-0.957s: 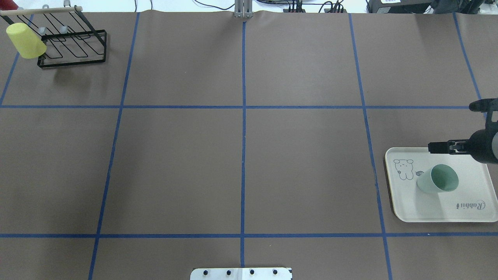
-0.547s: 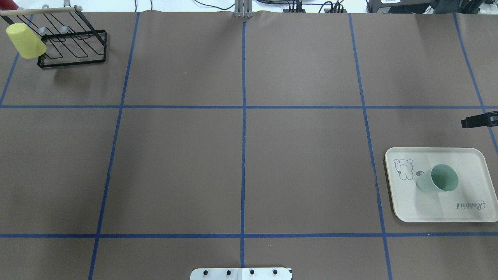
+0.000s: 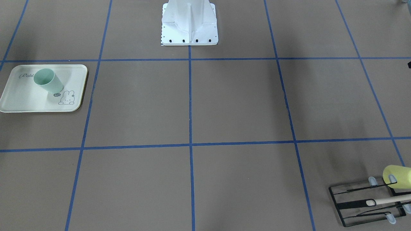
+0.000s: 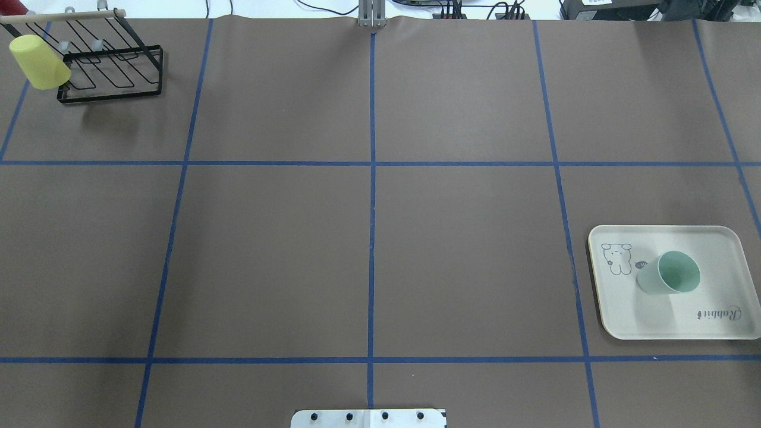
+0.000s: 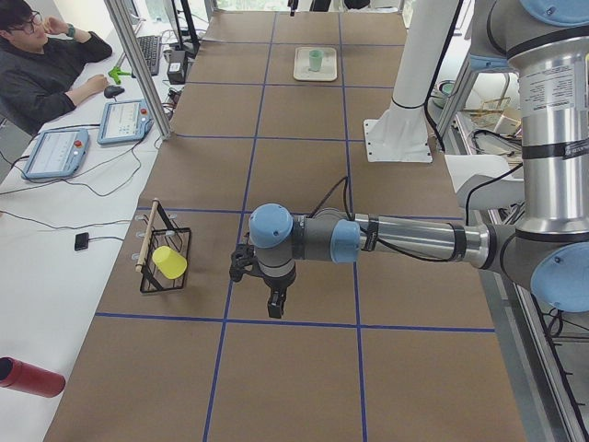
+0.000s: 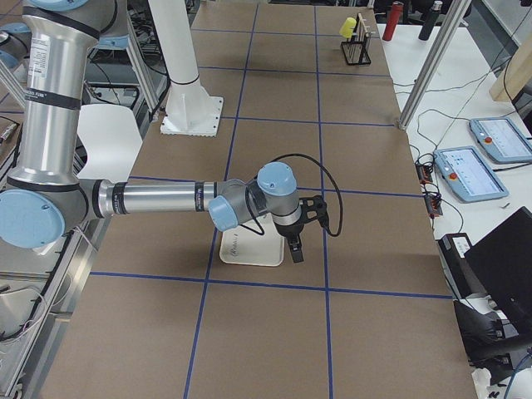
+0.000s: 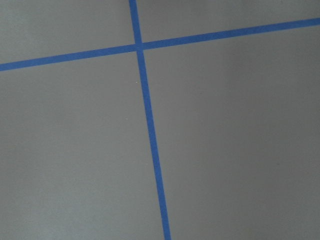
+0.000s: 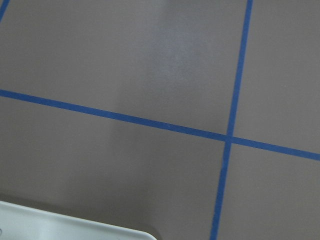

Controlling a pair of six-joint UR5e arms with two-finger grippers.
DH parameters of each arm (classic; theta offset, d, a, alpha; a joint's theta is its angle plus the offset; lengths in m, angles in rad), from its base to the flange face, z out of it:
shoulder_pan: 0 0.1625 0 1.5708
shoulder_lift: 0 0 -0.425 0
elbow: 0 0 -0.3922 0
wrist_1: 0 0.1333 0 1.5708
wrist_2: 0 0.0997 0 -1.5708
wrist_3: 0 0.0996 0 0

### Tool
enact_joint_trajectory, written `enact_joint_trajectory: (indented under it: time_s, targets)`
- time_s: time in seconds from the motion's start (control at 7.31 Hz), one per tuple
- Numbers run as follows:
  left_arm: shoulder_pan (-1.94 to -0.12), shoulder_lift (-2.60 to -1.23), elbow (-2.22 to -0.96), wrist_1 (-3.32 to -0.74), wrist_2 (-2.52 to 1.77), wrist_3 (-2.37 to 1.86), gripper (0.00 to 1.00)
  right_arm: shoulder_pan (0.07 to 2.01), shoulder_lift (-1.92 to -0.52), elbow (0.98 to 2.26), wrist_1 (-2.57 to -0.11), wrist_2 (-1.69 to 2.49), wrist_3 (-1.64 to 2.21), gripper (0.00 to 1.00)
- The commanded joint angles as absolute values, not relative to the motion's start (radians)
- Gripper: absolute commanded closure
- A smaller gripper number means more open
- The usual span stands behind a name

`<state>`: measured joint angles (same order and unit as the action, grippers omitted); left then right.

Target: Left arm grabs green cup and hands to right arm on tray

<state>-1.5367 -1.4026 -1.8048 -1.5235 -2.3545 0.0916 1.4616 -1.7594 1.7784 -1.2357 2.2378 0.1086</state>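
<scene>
The green cup [image 4: 660, 280] stands mouth-up on the tray [image 4: 713, 249] at the table's right side, beside the bunny drawing. It also shows in the front-facing view [image 3: 48, 82] on the tray [image 3: 19, 99]. Neither gripper is in the overhead view. The right gripper [image 6: 296, 253] shows mainly in the exterior right view, hanging past the tray's outer edge, clear of the cup; I cannot tell if it is open. The left gripper [image 5: 274, 311] shows only in the exterior left view, above bare table near the rack, far from the cup; its state is unclear. The tray's corner [image 8: 75, 227] shows in the right wrist view.
A black wire rack [image 4: 110, 65] with a yellow cup [image 4: 38, 62] hung on it stands at the far left corner. The white robot base [image 3: 189, 25] is at the near middle edge. An operator [image 5: 46, 74] sits beside the table.
The right gripper, which was over the tray's far edge, has pulled away to the right and left the overhead view. The green cup and tray have not moved.
</scene>
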Motion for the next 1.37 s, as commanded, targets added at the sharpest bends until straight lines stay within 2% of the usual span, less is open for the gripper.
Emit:
enact_joint_trajectory:
  time_s: [0.0, 0.14, 1.23]
  targets:
    - [-1.583, -1.393, -1.804, -1.528, -2.341, 0.092, 0.00, 1.572, -1.766, 1.692, -1.330, 2.282, -0.023, 0.00]
    - [-1.591, -1.385, -1.804, -1.531, -2.341, 0.094, 0.00, 1.588, -1.778, 1.663, -1.335, 2.286, -0.031, 0.00]
    - [-1.592, -1.355, -1.829, -1.531, -2.341, 0.098, 0.00, 1.526, -1.752, 1.677, -1.330, 2.234, -0.032, 0.00]
